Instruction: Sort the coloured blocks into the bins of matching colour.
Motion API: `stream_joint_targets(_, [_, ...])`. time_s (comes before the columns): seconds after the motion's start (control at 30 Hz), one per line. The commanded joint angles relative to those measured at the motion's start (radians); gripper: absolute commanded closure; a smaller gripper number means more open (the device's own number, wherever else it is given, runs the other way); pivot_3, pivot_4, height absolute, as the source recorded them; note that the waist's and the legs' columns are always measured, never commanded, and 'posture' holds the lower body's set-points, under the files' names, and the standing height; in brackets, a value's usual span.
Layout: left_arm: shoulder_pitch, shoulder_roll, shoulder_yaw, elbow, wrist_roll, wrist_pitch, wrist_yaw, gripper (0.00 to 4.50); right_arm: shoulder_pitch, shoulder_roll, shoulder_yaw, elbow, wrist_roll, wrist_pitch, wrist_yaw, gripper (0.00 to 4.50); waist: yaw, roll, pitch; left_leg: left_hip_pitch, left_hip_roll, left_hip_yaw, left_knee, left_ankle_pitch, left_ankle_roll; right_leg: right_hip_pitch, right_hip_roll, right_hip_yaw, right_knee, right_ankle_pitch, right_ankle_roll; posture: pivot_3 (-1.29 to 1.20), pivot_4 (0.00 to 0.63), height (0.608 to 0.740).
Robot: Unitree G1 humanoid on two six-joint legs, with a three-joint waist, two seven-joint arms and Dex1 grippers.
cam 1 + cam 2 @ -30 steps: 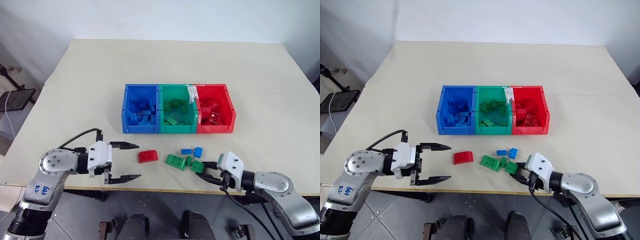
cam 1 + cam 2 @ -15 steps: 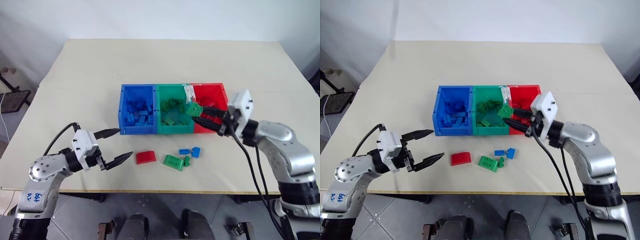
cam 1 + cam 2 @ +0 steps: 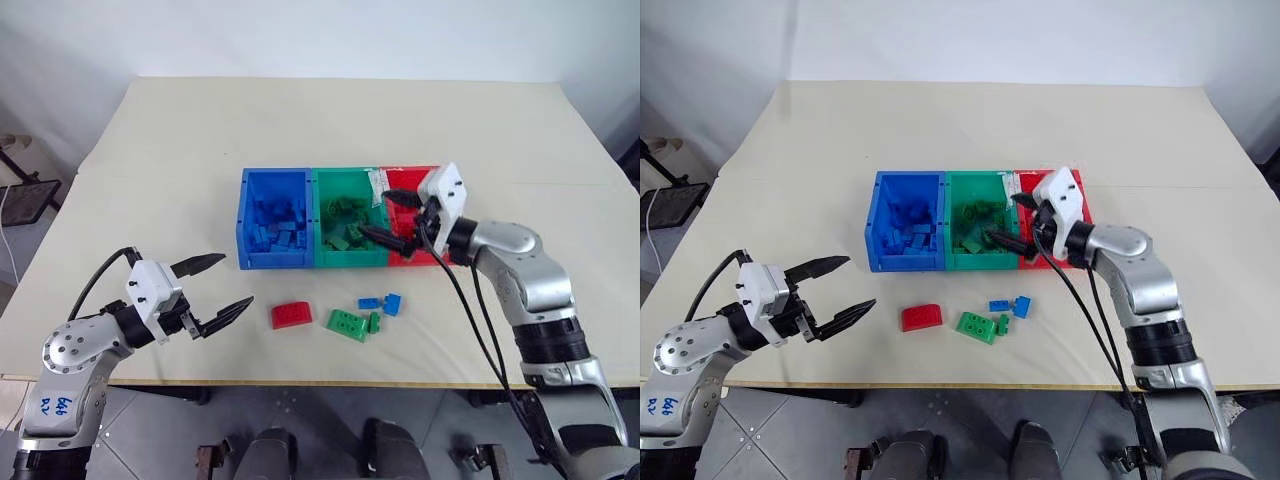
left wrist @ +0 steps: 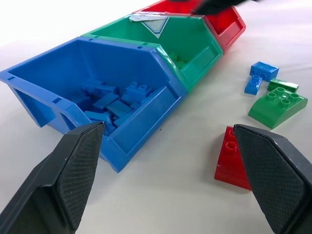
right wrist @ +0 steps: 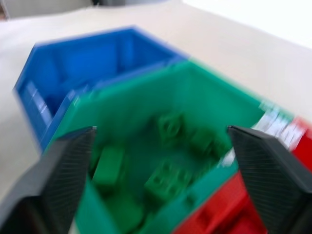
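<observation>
So the leftover blocks sit on the bench just in front of the bins [image 3: 350,262]: a red block [image 3: 293,313], a green block [image 3: 349,324] with a smaller green one beside it, and two little blue blocks [image 3: 384,302]. They look like light, hard, slick plastic, so I'd pinch across the flat sides, not the studs. Left pincer [image 3: 213,291] is spread apart and empty near the red one; right pincer [image 3: 385,219] hangs apart over the green bin [image 3: 350,262].

Silver-grey metal arms, white wrist housings, black cables, black ridged fingers [image 4: 73,180], blue handwritten marking.
</observation>
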Motion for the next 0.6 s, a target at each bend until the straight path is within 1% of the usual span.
stream_joint_targets(0.03, [-0.039,0.001,-0.033,-0.003,0.009,-0.017,-0.019,0.00,0.134,-0.088,-0.118,-0.116,0.052,-0.101,0.110,0.03,0.008,0.000,0.000,0.000,0.000,0.001,0.000,0.000,0.000,0.000,0.000,0.000,0.000,0.000,0.000,0.00,0.150,0.740])
stream_joint_targets(0.1, [-0.066,0.005,-0.065,0.008,0.012,-0.010,-0.038,0.00,0.240,-0.136,-0.177,-0.144,0.071,-0.162,0.173,0.03,0.011,0.000,0.000,0.000,0.000,0.002,0.000,0.000,0.000,0.000,0.000,0.000,-0.001,0.000,0.000,0.00,0.150,0.740])
stream_joint_targets(0.17, [-0.091,0.010,-0.107,0.017,0.023,-0.013,-0.070,0.00,0.348,-0.188,-0.226,-0.147,0.057,-0.245,0.238,0.03,0.012,0.000,0.000,0.001,0.000,0.004,0.000,0.000,0.000,0.000,0.000,0.001,-0.001,0.000,0.000,0.00,0.150,0.740])
stream_joint_targets(0.2, [-0.098,0.010,-0.119,0.020,0.028,-0.018,-0.080,0.00,0.379,-0.204,-0.239,-0.145,0.055,-0.271,0.260,0.03,0.012,0.000,0.000,0.001,0.001,0.004,0.000,0.000,0.000,0.000,0.000,0.001,-0.001,0.000,0.000,0.00,0.150,0.740])
stream_joint_targets(0.27, [-0.127,0.010,-0.166,0.034,0.039,-0.035,-0.123,0.00,0.463,-0.238,-0.292,-0.097,0.038,-0.330,0.286,0.03,0.011,0.000,0.000,0.002,0.001,0.005,0.000,0.000,0.000,0.000,0.000,0.001,-0.001,0.000,0.000,0.00,0.150,0.740])
stream_joint_targets(0.33, [-0.157,0.011,-0.211,0.050,0.052,-0.056,-0.169,0.00,0.519,-0.268,-0.320,-0.055,0.028,-0.346,0.304,0.03,0.012,0.000,0.000,0.002,0.001,0.006,0.000,0.000,0.001,0.000,0.000,0.001,-0.001,0.000,0.000,0.00,0.150,0.740])
stream_joint_targets(0.43, [-0.189,0.021,-0.265,0.075,0.097,-0.113,-0.223,0.00,0.536,-0.279,-0.321,-0.034,0.030,-0.342,0.301,0.03,0.008,0.000,0.000,0.002,0.001,0.006,0.000,0.000,0.001,0.000,0.000,0.002,-0.001,0.000,0.000,0.00,0.150,0.740])
stream_joint_targets(0.5, [-0.204,0.021,-0.279,0.093,0.110,-0.138,-0.241,0.00,0.530,-0.279,-0.307,-0.037,0.036,-0.319,0.300,0.03,0.006,0.000,0.000,0.003,0.002,0.007,0.000,0.000,0.001,0.000,0.000,0.002,-0.001,0.000,0.000,0.00,0.150,0.740])
stream_joint_targets(0.6, [-0.242,-0.003,-0.270,0.133,0.093,-0.128,-0.231,0.00,0.471,-0.255,-0.223,-0.113,0.077,-0.168,0.271,0.03,0.006,0.000,0.000,0.003,0.002,0.007,0.000,0.000,0.001,0.000,0.000,0.002,-0.001,0.000,0.000,0.00,0.150,0.740])
